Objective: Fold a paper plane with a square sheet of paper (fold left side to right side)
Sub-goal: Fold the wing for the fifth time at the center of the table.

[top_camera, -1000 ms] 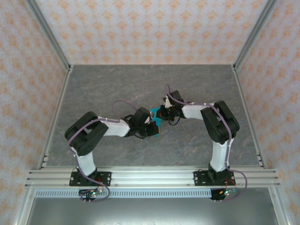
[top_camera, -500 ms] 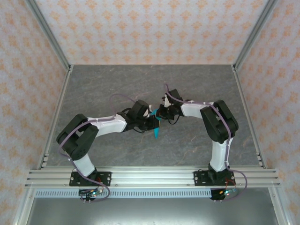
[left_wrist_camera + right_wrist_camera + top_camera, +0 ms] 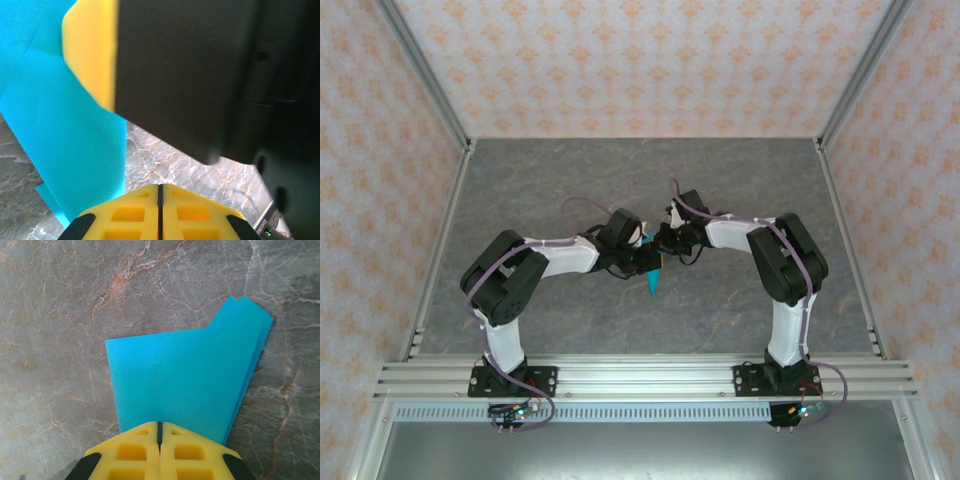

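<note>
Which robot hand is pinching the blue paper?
The right hand: the blue paper runs straight into its shut fingers. The left hand, shut too, sits beside it.

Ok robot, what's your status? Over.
Right end effector shut on the paper. Left end effector shut, paper alongside. Nothing blocking.

the table (image 3: pixel 740 190) is a flat grey surface that looks like stone, with pale and brownish veins (image 3: pixel 125 270) running over it. thin metal strips border its left, right and far sides. along its near edge runs a ribbed metal rail (image 3: pixel 640 378), and the two arm bases (image 3: pixel 513 380) (image 3: pixel 775 378) sit on this rail, well apart. the folded blue paper (image 3: pixel 653 281) is over the middle of the table; a thin shadow lies beside its edge, and i cannot tell if it touches the surface.
</note>
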Controlling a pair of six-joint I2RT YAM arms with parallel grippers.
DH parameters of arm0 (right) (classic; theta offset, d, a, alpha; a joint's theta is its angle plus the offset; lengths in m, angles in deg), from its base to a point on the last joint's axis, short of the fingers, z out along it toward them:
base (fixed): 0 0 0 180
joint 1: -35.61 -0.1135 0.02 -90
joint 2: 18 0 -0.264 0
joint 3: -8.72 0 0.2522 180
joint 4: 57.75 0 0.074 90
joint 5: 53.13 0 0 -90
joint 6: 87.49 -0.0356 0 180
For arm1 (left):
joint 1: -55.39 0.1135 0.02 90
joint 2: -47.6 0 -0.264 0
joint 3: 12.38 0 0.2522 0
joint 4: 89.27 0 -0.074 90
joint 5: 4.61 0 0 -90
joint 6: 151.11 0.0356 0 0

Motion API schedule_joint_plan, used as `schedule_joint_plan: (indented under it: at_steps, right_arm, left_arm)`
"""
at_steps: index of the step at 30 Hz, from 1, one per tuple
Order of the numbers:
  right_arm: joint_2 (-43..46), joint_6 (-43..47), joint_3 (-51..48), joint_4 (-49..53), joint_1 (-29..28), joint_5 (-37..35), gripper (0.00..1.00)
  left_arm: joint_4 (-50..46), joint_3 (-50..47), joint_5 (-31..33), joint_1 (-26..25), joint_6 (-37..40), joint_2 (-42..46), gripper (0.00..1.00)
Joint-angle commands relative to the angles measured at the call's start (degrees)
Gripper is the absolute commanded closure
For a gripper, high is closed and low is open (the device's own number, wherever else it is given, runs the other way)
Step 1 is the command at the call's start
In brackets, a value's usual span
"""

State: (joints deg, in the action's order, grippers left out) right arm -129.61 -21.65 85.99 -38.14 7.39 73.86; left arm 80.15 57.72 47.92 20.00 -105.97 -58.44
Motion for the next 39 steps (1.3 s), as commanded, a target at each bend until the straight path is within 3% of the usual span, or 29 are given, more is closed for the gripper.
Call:
schedule_joint_plan:
  at_steps: [1, 11, 39]
  right_arm:
    - [-3.12, 0.96, -0.15, 4.59, -0.73, -4.11, 1.00]
    - [-3.35, 1.28, 0.48, 6.03, -0.72, -5.14, 1.00]
    - [-4.58, 0.95, 1.72, 8.85, -0.69, -7.36, 1.00]
  left_arm:
    - [0.66, 1.05, -1.21, -0.02, 1.44, -1.20, 0.92]
    - [1.44, -0.96, -1.46, -1.45, 1.21, -4.58, 0.93]
    - [-4.43, -8.42, -1.46, -5.07, 5.21, 1.61, 0.94]
